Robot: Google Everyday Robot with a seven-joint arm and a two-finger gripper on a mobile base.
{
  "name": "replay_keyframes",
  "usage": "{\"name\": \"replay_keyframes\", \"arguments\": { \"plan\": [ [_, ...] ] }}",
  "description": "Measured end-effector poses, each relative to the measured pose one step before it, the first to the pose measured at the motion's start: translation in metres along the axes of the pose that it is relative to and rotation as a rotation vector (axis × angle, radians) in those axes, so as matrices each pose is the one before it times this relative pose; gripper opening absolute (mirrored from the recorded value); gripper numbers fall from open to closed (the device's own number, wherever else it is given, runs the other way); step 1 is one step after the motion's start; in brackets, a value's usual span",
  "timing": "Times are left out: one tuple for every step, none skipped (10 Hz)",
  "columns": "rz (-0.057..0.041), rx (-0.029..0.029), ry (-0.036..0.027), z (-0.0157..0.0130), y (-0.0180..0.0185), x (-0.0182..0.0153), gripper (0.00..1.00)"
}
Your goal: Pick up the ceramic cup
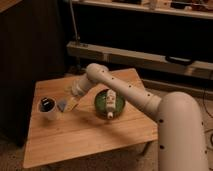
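Observation:
The ceramic cup point(48, 107) is small, white and round with a black object inside. It stands on the left part of the wooden table point(85, 132). My gripper point(69, 103) reaches down from the white arm and sits just right of the cup, close to its rim. A blue object point(61, 104) lies between the cup and the gripper. The wide green bowl point(109, 105) stands to the right of the gripper with a white bottle point(110, 102) lying in it.
A dark cabinet wall point(25, 60) stands to the left of the table. A metal shelf rail point(150, 57) runs behind it. My white arm body point(180, 135) fills the right foreground. The table's front edge is near the bottom.

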Motion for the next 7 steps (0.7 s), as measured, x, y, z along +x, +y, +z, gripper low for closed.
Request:
{"name": "replay_keyframes", "arguments": {
  "plan": [
    [-0.00187,0.01638,0.02193,0.00927,0.00040,-0.00227,0.80],
    [-0.00036,0.01373,0.01702,0.00766,-0.00079,-0.00164,0.80],
    [-0.00290,0.02388,0.02881,0.01363,-0.00212,-0.00044,0.80],
    [-0.00074,0.01542,0.02263,0.00723,-0.00119,-0.00050,0.80],
    [0.00008,0.01520,0.02174,0.00704,-0.00125,-0.00172,0.80],
    [-0.00240,0.01560,0.02049,0.00689,-0.00055,0.00018,0.80],
    [-0.00169,0.01134,0.01302,0.00610,-0.00051,-0.00073,0.80]
  ]
}}
